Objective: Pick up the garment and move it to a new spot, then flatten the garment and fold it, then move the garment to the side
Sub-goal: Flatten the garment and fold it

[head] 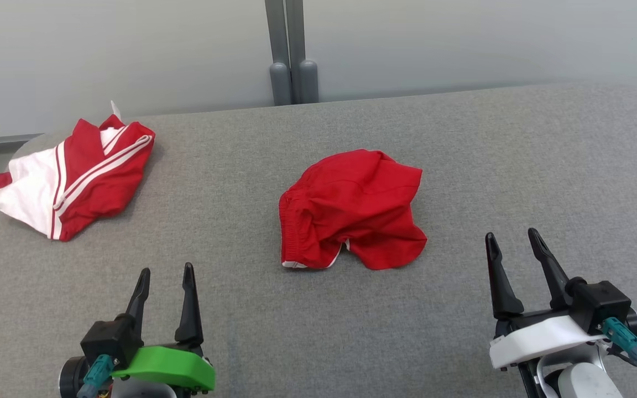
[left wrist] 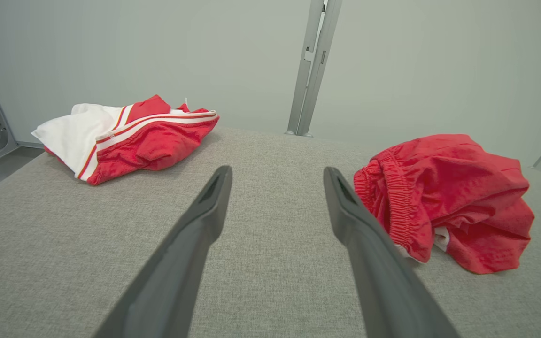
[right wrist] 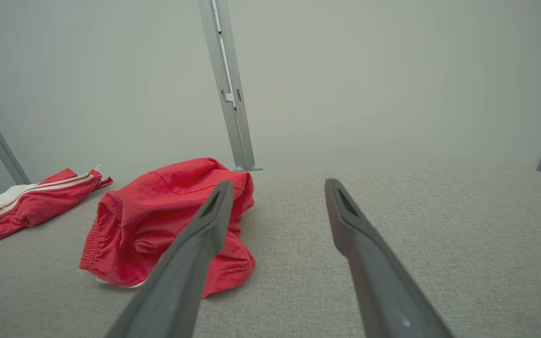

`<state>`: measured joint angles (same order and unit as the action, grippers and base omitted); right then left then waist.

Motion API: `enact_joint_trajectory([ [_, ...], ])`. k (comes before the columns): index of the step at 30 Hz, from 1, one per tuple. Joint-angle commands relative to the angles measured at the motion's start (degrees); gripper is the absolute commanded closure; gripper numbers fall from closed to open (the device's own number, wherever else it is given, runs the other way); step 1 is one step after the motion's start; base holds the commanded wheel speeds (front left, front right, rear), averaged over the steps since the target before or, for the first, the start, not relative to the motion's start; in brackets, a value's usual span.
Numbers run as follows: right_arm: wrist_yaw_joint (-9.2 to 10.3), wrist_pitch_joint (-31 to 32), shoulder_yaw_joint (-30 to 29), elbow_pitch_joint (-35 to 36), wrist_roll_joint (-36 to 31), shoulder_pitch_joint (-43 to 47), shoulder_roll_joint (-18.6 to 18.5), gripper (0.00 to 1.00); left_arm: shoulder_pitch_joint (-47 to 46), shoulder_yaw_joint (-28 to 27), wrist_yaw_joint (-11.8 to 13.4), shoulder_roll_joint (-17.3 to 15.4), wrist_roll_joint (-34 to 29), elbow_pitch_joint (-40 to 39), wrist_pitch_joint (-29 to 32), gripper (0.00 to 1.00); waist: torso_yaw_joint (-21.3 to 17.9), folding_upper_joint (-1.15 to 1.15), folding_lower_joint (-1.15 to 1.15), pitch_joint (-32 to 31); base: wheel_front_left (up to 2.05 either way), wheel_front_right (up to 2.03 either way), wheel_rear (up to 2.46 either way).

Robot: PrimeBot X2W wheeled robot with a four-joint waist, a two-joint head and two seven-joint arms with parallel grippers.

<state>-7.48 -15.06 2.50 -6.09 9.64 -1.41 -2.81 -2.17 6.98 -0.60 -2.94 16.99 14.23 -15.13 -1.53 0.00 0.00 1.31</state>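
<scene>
**While both pairs of fingers (head: 189, 301) stand spread and empty, the red shorts (head: 351, 210) lie between**

By the counter's (head: 517, 155) front edge hangs the left gripper (head: 166, 269), a folded striped garment (head: 75, 177) beyond it at the far left corner. Crumpled mid-counter, the red shorts lie ahead-right of it, waistband turned its way. The right gripper (head: 512, 234) has them ahead-left, apart, and looks the nearer arm.

No readable text, label, brand or number anywhere.
</scene>
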Motion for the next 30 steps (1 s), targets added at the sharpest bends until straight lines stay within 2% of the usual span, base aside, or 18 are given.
enact_joint_trajectory([
  [1, -0.03, -0.18, -0.11, -0.13, -0.03, -0.27, -0.15, 0.00, -0.27, -0.31, -0.32, 0.01, -0.49, 0.07, -0.03, 0.00, 0.04, 0.00, 0.00, 0.06, 0.00, 0.00, 0.00],
  [11, -0.03, -0.18, -0.14, 0.16, -0.01, -0.85, -0.15, 0.00, -0.85, 0.01, -0.20, 0.03, -0.11, -0.09, -0.04, 0.00, 0.13, 0.00, 0.00, 0.95, 0.00, 0.00, 0.00],
  [19, -0.03, -0.18, 0.15, 0.56, 0.02, -1.74, -0.15, 0.00, -3.31, 3.22, -1.32, 0.01, -1.36, 1.30, -0.03, 0.00, -1.07, 0.00, 0.00, 3.28, 0.00, 0.00, 0.00],
  [30, -0.03, -0.18, 1.08, 1.37, 0.34, -4.57, -0.15, 0.00, -11.23, 10.44, -3.48, -0.04, -1.95, 10.58, -0.03, 0.00, -4.69, 0.00, 0.00, 9.24, 0.00, 0.00, 0.00],
])
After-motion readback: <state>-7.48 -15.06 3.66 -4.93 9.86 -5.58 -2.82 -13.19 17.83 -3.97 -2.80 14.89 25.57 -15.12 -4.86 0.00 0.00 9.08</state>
